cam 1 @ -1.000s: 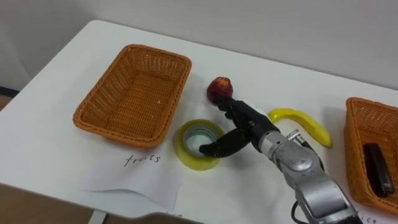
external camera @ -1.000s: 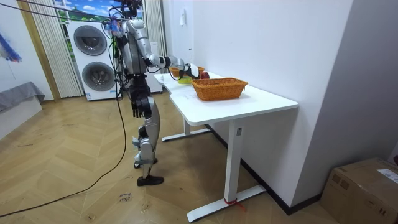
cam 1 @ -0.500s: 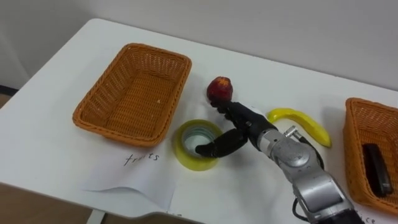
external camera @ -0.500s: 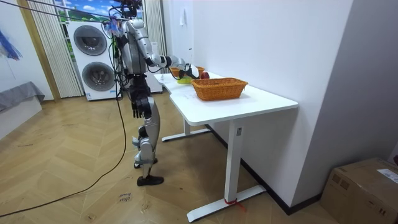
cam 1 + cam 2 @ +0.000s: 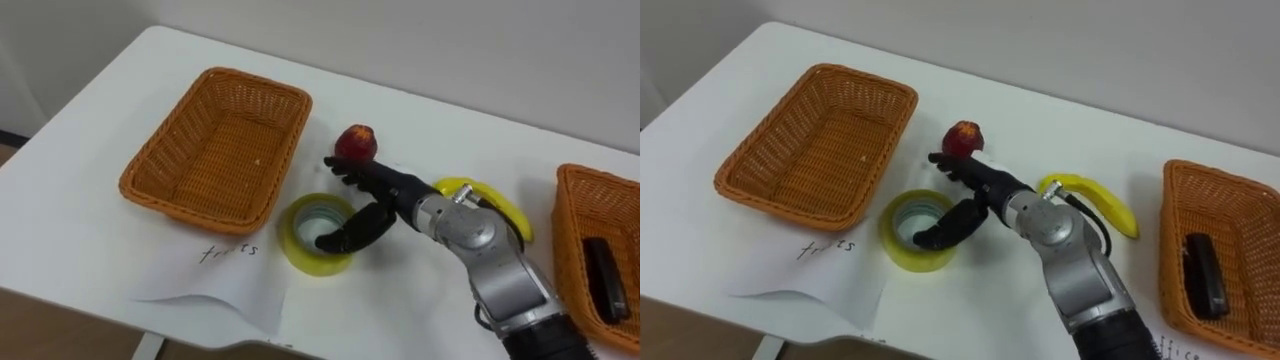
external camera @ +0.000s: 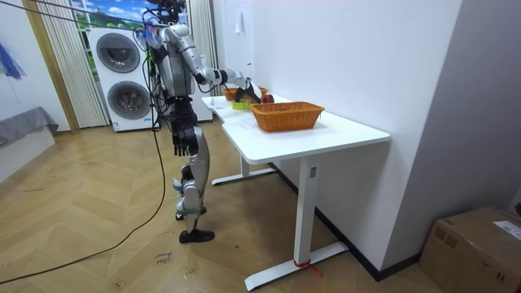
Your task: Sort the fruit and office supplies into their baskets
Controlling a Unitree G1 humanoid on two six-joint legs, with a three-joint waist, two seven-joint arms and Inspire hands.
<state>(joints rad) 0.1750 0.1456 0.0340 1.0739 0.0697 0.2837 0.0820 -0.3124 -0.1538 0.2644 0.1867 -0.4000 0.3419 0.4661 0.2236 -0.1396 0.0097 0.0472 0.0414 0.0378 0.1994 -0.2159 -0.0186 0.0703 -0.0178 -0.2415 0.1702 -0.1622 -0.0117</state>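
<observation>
- Room view: white desk [image 6: 342,133] against the wall, on a wood floor [image 6: 98,244].
- Right hand [image 5: 385,195] has its fingers [image 5: 348,177] spread and holds nothing; the thumb is over the tape roll [image 5: 300,250], the tips just beside the apple [image 5: 354,142] on the desk.

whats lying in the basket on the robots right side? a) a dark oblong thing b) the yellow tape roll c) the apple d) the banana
a: a dark oblong object lies inside the right basket, while the banana, the tape roll and the apple all sit on the table outside it.
</observation>
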